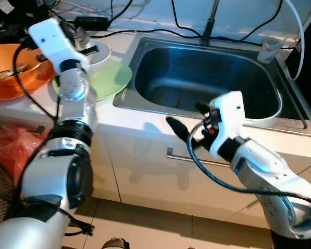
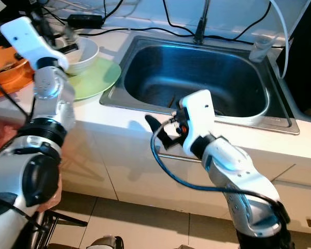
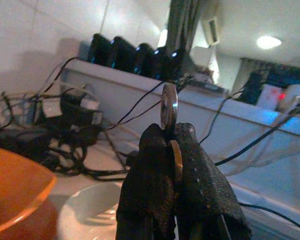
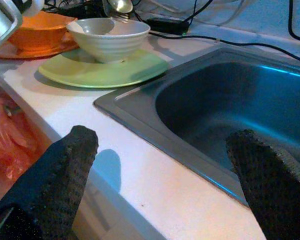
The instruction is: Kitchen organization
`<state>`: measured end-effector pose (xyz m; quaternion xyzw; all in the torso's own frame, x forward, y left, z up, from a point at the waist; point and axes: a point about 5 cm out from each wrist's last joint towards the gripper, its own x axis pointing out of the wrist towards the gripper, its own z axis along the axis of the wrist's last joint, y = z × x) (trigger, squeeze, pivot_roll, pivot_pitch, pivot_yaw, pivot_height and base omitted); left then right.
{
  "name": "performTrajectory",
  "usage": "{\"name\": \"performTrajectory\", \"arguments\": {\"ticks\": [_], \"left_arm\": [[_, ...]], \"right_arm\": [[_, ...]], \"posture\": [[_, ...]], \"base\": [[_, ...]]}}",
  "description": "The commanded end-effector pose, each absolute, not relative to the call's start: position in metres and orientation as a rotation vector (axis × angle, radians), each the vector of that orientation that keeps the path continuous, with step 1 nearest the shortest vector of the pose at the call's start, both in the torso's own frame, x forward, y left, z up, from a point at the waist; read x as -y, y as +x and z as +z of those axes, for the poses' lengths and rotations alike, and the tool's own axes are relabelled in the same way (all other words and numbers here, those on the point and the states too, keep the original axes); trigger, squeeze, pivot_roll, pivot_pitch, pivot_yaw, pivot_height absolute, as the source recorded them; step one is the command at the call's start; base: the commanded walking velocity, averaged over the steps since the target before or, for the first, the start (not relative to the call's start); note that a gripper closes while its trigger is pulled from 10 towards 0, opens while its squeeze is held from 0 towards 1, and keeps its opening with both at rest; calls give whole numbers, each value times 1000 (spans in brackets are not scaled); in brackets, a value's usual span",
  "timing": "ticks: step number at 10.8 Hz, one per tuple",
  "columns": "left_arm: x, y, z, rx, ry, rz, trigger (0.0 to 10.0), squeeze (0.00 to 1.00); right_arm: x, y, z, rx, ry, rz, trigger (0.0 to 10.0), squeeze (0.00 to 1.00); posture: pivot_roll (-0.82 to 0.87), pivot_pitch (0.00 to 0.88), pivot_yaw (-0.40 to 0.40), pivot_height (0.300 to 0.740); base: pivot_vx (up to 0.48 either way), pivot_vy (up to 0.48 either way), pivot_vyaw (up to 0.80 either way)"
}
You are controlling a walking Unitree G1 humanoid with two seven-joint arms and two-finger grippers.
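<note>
Here, in the left eye view, a white worktop (image 1: 145, 127) runs across the kitchen with a steel sink (image 1: 207, 83) set into it, a tap (image 1: 210, 23) behind the basin and black cables trailing along the back wall. Left of the sink a white bowl (image 1: 99, 56) stands on a green plate (image 1: 111, 78), and an orange bowl (image 1: 8, 72) sits beyond them at the far left. Cabinet fronts with a bar handle (image 1: 197, 160) drop to a tiled floor. The left arm reaches up and forward, its claw above the white bowl. The right arm is bent at the elbow in front of the cabinets, its claw (image 1: 189, 122) level with the worktop's front edge, just before the sink.

The right eye view gives the same layout; a clear cup (image 2: 260, 49) stands at the sink's far right corner.

In the left wrist view, the left claw (image 3: 171, 150) is pressed together on a spoon (image 3: 169, 112), pinching its handle so that the long axis stands roughly upright and the handle's end points up above the fingertips. The white bowl lies just below.

In the right wrist view, the right claw (image 4: 172, 165) is spread wide, one finger over the worktop and the other over the sink's rim, holding nothing.
</note>
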<state>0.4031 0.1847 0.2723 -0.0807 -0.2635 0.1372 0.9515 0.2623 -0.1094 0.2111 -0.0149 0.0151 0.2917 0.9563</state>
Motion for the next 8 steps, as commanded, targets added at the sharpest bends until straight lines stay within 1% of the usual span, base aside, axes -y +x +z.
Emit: {"name": "performTrajectory", "arguments": {"ticks": [1, 3, 6, 8], "left_arm": [[-176, 401, 276, 576, -120, 247, 0, 0], [-173, 398, 262, 540, -91, 250, 0, 0], [-180, 396, 240, 462, -76, 284, 0, 0], [-178, 397, 225, 383, -108, 302, 0, 0]], "right_arm": [[110, 264, 212, -18, -33, 588, 10000, 0], [107, 266, 210, -14, -27, 595, 10000, 0], [105, 268, 208, -12, -25, 598, 10000, 0], [107, 268, 208, -9, -29, 596, 10000, 0]], "posture": [[-127, 24, -15, 740], [-111, 19, -14, 740], [-108, 15, -17, 740], [-112, 14, -20, 740]], "base": [[0, 0, 0], [0, 0, 0], [0, 0, 0], [0, 0, 0]]}}
